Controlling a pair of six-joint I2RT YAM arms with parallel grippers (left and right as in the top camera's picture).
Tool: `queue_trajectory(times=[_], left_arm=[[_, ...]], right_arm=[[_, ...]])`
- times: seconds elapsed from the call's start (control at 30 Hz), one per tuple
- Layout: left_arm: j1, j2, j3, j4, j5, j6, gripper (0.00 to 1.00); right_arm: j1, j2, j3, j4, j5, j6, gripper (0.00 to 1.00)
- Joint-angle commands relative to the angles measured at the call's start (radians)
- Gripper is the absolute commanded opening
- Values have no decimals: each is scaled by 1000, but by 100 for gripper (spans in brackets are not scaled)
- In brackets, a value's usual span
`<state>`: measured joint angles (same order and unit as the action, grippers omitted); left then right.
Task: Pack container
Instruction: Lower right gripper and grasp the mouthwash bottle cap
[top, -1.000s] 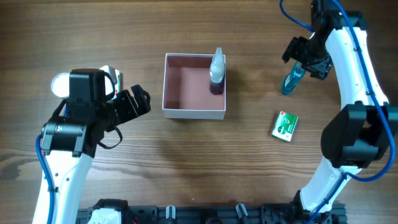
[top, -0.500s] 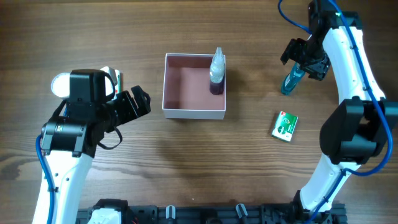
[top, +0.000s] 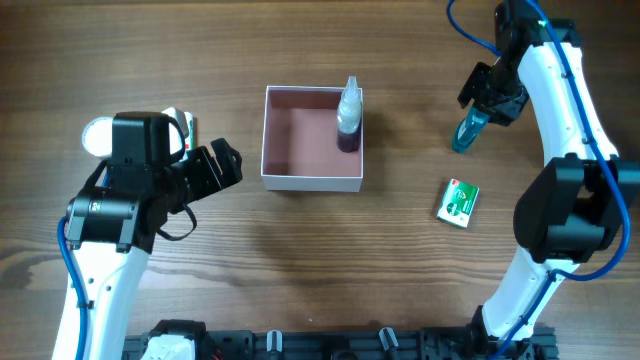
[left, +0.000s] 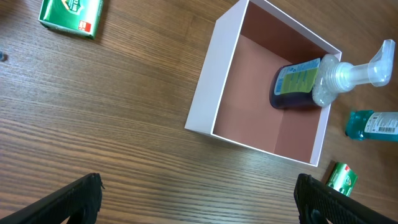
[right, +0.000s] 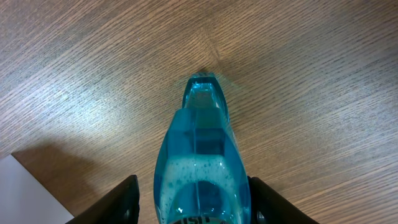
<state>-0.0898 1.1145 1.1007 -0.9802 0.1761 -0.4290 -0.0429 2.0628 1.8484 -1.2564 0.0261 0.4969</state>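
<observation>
The container (top: 311, 140) sits on the table (top: 300, 270) a little left of centre and towards the far side, its white walls square to the table edge and its pinkish-brown floor mostly bare. One spray bottle (top: 348, 115) with dark liquid already stands against its right wall, about midway along, so packing is under way, with more things left outside.

The step in hand looks like picking up the next item. The right gripper (top: 487, 105) is down over a blue bottle (top: 467, 131) standing on the wood at the far right, well apart from the container. In the right wrist view the blue bottle (right: 202, 168) stands between the two fingers (right: 124, 198), which stand just off its sides; whether they press on it yet I cannot tell. The next move probably calls for a firm hold, a lift clear of the table, then a carry leftward over the container's right wall, with a drop into the free floor beside the spray bottle.

A green packet (top: 458, 202) lies nearer, right of the container, clear of that path. The standing spray bottle could be knocked on the way in.

The left gripper (left: 199, 199) hovers at the left with its jaws wide and empty. Behind it a small round white lid (top: 96, 134) shows.
</observation>
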Motion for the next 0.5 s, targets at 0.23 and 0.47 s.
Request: queue_trajectory(times=[0.23, 0.47], left_arm=[[-4, 0, 22, 2, -10, -13, 100], [-4, 0, 22, 2, -10, -13, 100]], right_arm=[[0, 21, 2, 2, -5, 1, 50], [0, 21, 2, 2, -5, 0, 45]])
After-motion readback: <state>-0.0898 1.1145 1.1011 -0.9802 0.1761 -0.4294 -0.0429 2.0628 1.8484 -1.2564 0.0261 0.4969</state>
